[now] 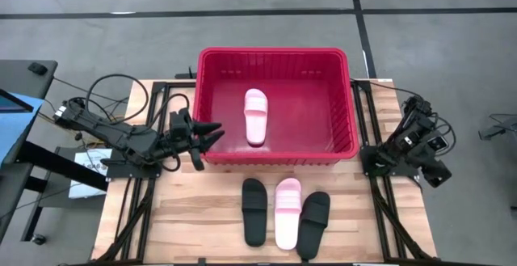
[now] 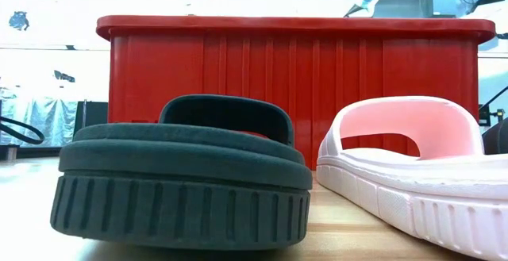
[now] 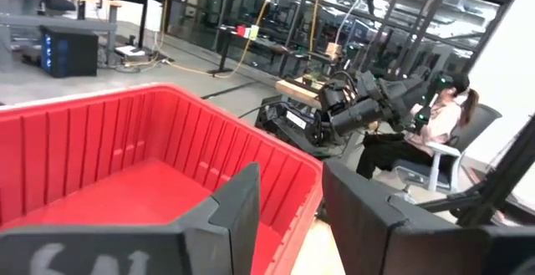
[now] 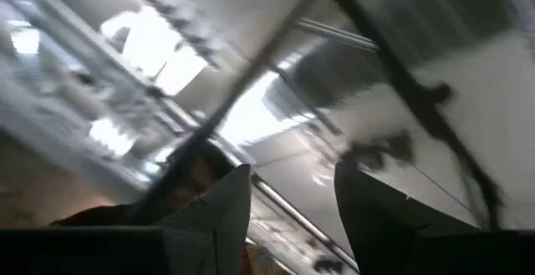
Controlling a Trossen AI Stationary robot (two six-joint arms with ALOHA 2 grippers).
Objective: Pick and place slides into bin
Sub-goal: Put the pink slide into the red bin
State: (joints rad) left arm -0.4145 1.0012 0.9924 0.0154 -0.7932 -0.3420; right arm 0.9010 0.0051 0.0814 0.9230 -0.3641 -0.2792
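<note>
High view. Red bin (image 1: 279, 108) at upper centre of the wooden table (image 1: 194, 217); one pale pink slide (image 1: 256, 116) lies inside on its floor, left of centre. Below the bin, at lower centre of the frame, a row of three slides side by side: black slide (image 1: 254, 211), pink slide (image 1: 287, 212), second black slide (image 1: 313, 221). Left gripper (image 1: 212, 134) at centre left, over the bin's left front corner, fingers parted and gripping nothing. Right arm (image 1: 412, 143) folded at the right edge of the table, away from the slides.

Low view. Black slide (image 2: 182, 182) fills lower left, pink slide (image 2: 421, 170) lower right, both flat on the table; bin wall (image 2: 302, 78) behind them across the frame.

Left wrist view. Own dark fingers (image 3: 238, 216) apart at the bottom, empty; bin interior (image 3: 125, 183) at left; a seated person (image 3: 426, 129) at right.

Right wrist view. Fingers (image 4: 221, 216) spread, nothing between them; blurred ceiling beyond.
</note>
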